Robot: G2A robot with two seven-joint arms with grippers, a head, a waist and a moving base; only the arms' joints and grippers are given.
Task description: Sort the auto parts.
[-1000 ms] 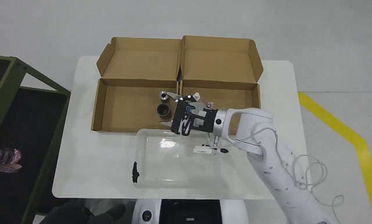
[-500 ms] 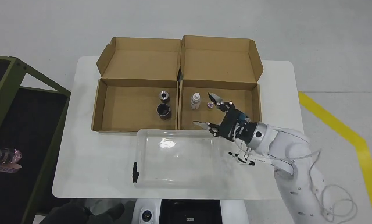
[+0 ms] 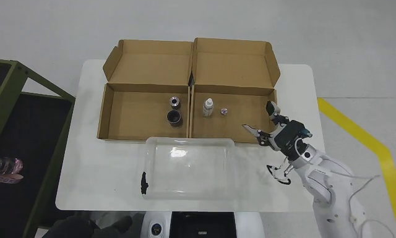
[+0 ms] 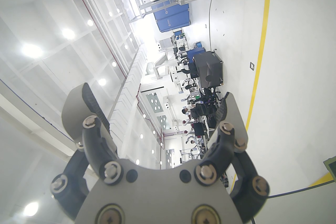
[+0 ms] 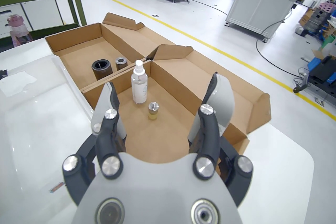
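Right claw (image 3: pixel 259 118) spread, empty, over right box's (image 3: pixel 244 105) right end. Left claw (image 4: pixel 156 93) spread, empty, held roughly level. Spray bottle (image 3: pixel 209 107) and small capped part (image 3: pixel 224 111) stand close together at box's left. A wide reach there could topple the bottle. Black piece (image 3: pixel 143 182) lies unsorted at clear tray's (image 3: pixel 192 170) left edge.

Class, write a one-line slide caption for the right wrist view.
Open right gripper faces a cardboard box holding a spray bottle and a metal-capped vial.
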